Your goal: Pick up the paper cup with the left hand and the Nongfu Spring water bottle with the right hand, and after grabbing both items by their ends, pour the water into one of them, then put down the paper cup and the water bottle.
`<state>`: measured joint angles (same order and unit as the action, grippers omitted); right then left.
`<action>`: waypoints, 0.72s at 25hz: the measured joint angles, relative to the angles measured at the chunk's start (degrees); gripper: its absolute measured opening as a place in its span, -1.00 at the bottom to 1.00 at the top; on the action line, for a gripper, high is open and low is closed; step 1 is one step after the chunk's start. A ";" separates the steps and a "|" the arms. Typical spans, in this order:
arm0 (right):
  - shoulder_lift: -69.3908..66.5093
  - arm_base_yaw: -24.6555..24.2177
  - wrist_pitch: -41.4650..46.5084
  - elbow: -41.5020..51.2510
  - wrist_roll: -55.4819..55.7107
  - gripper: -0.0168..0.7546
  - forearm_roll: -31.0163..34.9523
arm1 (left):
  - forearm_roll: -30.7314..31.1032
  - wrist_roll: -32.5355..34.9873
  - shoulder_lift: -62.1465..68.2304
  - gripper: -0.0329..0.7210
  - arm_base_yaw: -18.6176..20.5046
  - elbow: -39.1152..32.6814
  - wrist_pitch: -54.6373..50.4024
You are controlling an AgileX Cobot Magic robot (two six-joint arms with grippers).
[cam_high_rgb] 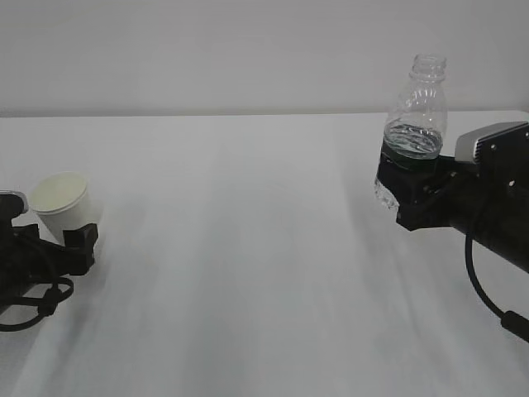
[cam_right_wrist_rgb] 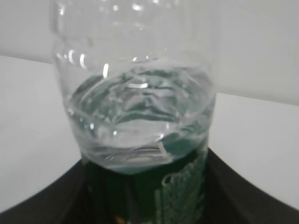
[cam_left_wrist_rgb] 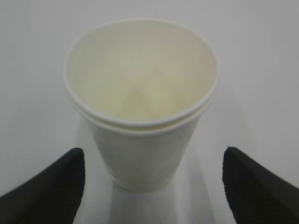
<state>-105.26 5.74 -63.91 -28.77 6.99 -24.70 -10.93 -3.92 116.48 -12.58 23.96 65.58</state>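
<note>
Paper cup point(cam_high_rgb: 64, 204) at the far left of the white surface point(cam_high_rgb: 248, 273), tilted in the exterior view, cream inside turned toward the camera; whether resting on the surface or lifted, not clear. Stood between the two black fingers point(cam_left_wrist_rgb: 44, 186) of the left hand point(cam_high_rgb: 37, 256), at its pincer point(cam_high_rgb: 78, 240). From the left wrist view, pincer spread wide, one finger at each lower corner, each with a gap of white surface to the cup's wall; no contact seen there, nothing clamped. Cup empty, rolled rim point(cam_left_wrist_rgb: 140, 123) showing doubled along the near side.

Nongfu Spring water bottle point(cam_high_rgb: 413, 124) at the right, upright with a slight lean, raised clear of the surface. Clamped at the dark green label band point(cam_right_wrist_rgb: 182, 186) by the pincer point(cam_high_rgb: 409, 178) of the right hand point(cam_high_rgb: 471, 198), black fingers on both sides of the band in the right wrist view. Ribbed upper body and capless neck point(cam_high_rgb: 429, 64) standing above the pincer, clear bottom end poking out below it. Water point(cam_right_wrist_rgb: 140, 121) reaching just above the label, surface rippled.

Cup and bottle well apart, on opposite sides of the surface
</note>
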 joint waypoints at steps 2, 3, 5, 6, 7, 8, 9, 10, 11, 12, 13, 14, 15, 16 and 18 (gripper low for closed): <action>0.00 0.00 0.00 0.00 0.00 0.11 -0.12 | -0.64 0.00 0.00 0.89 0.00 0.08 0.00; 0.00 0.00 0.00 0.00 0.00 0.11 -0.12 | -1.06 0.00 0.00 0.88 0.00 0.24 0.00; 0.00 0.00 0.00 0.00 0.00 0.11 -0.21 | -1.47 0.00 0.10 0.87 0.00 0.89 0.00; 0.00 0.00 0.00 0.00 0.00 0.11 -0.21 | -1.61 0.00 0.23 0.87 0.00 1.20 0.02; 0.00 0.00 0.00 0.00 0.00 0.11 -0.21 | -1.75 0.00 0.52 0.86 0.00 1.77 0.02; 0.00 0.00 0.00 0.00 0.00 0.11 -0.21 | -1.89 0.00 0.93 0.86 0.00 2.14 0.02; 0.00 0.00 0.00 0.00 0.00 0.11 -0.21 | -1.99 0.00 1.34 0.85 0.00 2.60 0.12; 0.00 0.00 0.00 0.00 0.00 0.11 -0.21 | -2.11 0.00 1.73 0.85 0.00 2.98 0.12; 0.00 0.00 0.00 0.00 0.00 0.11 -0.21 | -2.34 0.00 2.14 0.85 0.00 3.14 0.12; 0.00 0.00 0.00 0.00 0.00 0.11 -0.25 | -2.48 0.00 2.42 0.84 0.00 3.43 0.12; 0.00 0.00 0.00 0.00 0.00 0.11 -0.25 | -2.61 0.00 2.58 0.84 0.00 3.67 0.12; 0.00 0.00 0.00 0.00 0.00 0.11 -0.34 | -2.76 0.00 2.72 0.84 0.00 3.91 0.12; 0.00 0.00 0.00 0.00 0.00 0.11 -0.34 | -2.86 0.00 2.86 0.84 0.00 4.22 0.12; 0.00 0.00 0.00 0.00 0.00 0.11 -0.34 | -2.91 0.00 2.95 0.84 0.00 4.47 0.12; 0.00 0.00 0.00 0.00 0.00 0.11 -0.34 | -3.37 0.00 3.16 0.86 0.00 4.72 0.12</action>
<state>-105.26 5.74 -63.91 -28.77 6.99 -25.05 -14.29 -3.92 119.64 -12.58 28.67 65.70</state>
